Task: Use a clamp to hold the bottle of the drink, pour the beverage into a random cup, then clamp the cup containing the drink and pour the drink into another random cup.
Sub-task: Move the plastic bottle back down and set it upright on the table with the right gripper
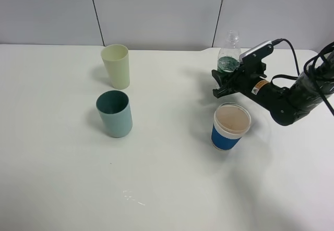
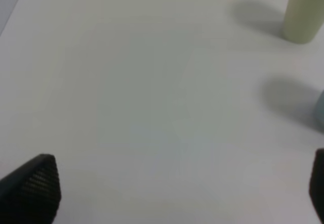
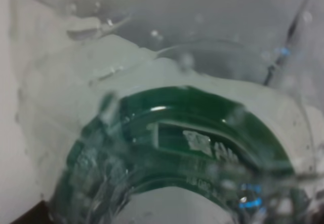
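Observation:
The clear bottle [image 1: 228, 57] with the dark green label stands upright at the back right of the table. My right gripper [image 1: 223, 84] is shut on its lower part, which the fingers hide. The right wrist view is filled by the bottle [image 3: 172, 148], very close and blurred. At left centre stands the light teal cup [image 1: 114, 114] with its dark green inside, and just behind it the pale yellow-green cup [image 1: 116, 66]; both are upright. My left gripper [image 2: 174, 193] is open over bare table, with the yellow-green cup [image 2: 304, 11] and a sliver of the teal cup [image 2: 321, 110] off to one side.
A short blue cup [image 1: 230, 127] with a white rim and a brownish inside stands just in front of the right gripper. The white table [image 1: 167, 189] ends at a grey panelled wall behind. The right arm's black cables [image 1: 308, 69] loop at the right edge.

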### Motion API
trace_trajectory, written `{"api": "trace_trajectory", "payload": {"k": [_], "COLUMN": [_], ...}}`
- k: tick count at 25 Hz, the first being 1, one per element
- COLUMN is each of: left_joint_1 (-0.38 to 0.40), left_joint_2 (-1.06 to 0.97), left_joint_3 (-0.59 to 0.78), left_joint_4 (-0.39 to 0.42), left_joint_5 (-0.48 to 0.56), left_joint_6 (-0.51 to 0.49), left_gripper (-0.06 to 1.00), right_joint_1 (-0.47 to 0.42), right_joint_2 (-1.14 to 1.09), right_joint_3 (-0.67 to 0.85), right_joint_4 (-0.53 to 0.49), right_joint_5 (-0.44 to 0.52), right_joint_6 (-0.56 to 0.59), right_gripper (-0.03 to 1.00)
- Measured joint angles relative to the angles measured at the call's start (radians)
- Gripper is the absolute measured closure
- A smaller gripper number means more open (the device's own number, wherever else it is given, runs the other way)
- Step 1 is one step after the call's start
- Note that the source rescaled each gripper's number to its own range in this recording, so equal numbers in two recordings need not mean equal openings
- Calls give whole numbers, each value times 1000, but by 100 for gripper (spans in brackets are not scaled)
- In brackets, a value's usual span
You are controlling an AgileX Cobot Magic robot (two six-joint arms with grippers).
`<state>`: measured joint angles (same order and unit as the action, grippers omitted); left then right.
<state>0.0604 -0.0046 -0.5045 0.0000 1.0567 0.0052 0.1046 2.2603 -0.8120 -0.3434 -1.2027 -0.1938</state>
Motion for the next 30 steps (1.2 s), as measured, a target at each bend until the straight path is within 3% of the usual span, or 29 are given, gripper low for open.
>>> {"api": "trace_trajectory", "payload": {"k": [15, 30], "left_joint_1": [0, 0], "left_joint_2": [0, 0], "left_joint_3": [0, 0], "left_joint_4": [0, 0], "left_joint_5": [0, 0], "left_joint_6": [0, 0], "left_gripper": [-6, -6], "right_joint_1": [0, 0], "right_joint_2": [0, 0], "right_joint_3": [0, 0], "right_joint_4": [19, 27], "right_joint_5": [0, 0], "right_joint_6": [10, 35], "right_gripper": [97, 61]}}
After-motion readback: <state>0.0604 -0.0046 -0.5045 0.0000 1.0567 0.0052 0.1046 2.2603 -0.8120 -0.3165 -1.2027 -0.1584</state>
